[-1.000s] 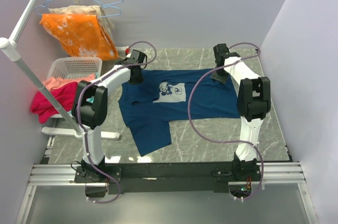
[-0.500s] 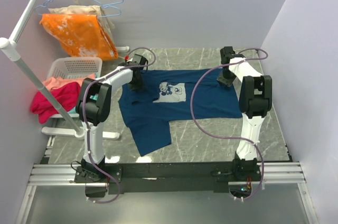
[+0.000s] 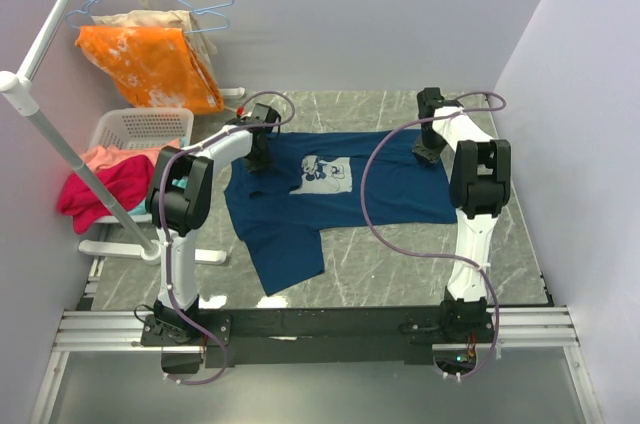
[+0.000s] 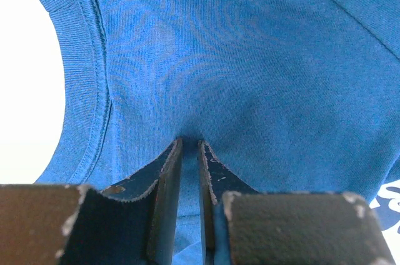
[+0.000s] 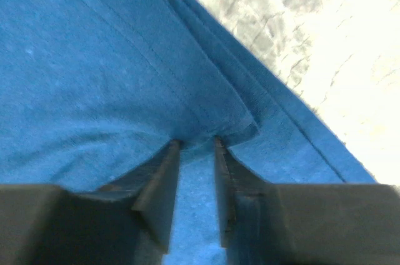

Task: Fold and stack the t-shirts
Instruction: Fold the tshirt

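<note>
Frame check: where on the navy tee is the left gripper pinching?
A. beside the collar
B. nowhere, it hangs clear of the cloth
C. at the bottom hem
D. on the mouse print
A: in the left wrist view the left gripper puckers the tee right beside its ribbed collar.

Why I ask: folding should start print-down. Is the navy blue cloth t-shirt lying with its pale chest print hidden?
No. In the top view the pale square print faces up on the navy blue cloth t-shirt.

bright even light, apparently blown-out corners
</note>
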`<state>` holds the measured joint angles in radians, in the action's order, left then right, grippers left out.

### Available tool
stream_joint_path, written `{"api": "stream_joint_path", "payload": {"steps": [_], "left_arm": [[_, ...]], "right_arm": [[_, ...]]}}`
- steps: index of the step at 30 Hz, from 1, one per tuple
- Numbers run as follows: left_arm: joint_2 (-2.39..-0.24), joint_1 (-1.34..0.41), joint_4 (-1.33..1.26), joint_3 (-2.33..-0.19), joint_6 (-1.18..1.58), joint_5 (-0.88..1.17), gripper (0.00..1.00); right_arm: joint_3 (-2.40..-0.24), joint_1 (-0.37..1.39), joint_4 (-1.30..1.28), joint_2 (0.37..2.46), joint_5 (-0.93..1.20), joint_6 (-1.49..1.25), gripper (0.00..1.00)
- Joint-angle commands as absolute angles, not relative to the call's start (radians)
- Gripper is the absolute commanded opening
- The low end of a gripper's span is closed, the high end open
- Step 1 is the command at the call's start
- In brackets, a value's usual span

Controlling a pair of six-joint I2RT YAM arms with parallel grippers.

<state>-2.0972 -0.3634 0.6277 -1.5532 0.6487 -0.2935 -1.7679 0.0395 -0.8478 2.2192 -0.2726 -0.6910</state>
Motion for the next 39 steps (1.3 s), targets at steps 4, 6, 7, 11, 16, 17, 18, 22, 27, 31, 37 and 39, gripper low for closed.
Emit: {"api": "stream_joint_path", "payload": {"steps": [4,6,7,11,16,17,18,22,27,31,37,39], "left_arm": [[-2.118,-0.348,0.675,-1.56,0.676,-0.285,0.23],[-2.126,-0.347,0.687,-1.563,0.689,-0.288,0.22],[-2.128,-0.347,0.693,-1.565,0.692,-0.29,0.2],[-2.143,-0.344,0.715,-1.566,0.715,-0.301,0.1],[-2.145,-0.339,0.723,-1.559,0.726,-0.307,0.01],[-2.143,-0.339,0.726,-1.557,0.727,-0.311,0.01],[-2.138,-0.339,0.729,-1.557,0.732,-0.314,0.01],[-2.111,-0.337,0.736,-1.551,0.733,-0.325,0.01],[-2.063,-0.337,0.759,-1.551,0.732,-0.334,0.01],[-2.034,-0.337,0.772,-1.555,0.727,-0.327,0.01],[-2.023,-0.337,0.792,-1.577,0.712,-0.305,0.02],[-2.022,-0.337,0.79,-1.575,0.709,-0.302,0.09]], "right_arm": [[-1.815,0.029,-0.896,2.229,-0.324,-0.704,0.05],[-1.81,0.029,-0.897,2.218,-0.339,-0.71,0.0],[-1.806,0.029,-0.9,2.206,-0.345,-0.712,0.0],[-1.781,0.029,-0.902,2.151,-0.386,-0.715,0.0],[-1.726,0.032,-0.879,2.053,-0.41,-0.709,0.0],[-1.723,0.032,-0.876,2.045,-0.413,-0.709,0.0],[-1.723,0.031,-0.879,2.037,-0.416,-0.712,0.0],[-1.72,0.031,-0.879,2.005,-0.422,-0.71,0.0],[-1.686,0.031,-0.899,2.006,-0.431,-0.716,0.0],[-1.622,0.031,-0.882,2.028,-0.414,-0.726,0.0],[-1.58,0.032,-0.876,2.063,-0.379,-0.736,0.07],[-1.562,0.031,-0.862,2.048,-0.374,-0.741,0.21]]}}
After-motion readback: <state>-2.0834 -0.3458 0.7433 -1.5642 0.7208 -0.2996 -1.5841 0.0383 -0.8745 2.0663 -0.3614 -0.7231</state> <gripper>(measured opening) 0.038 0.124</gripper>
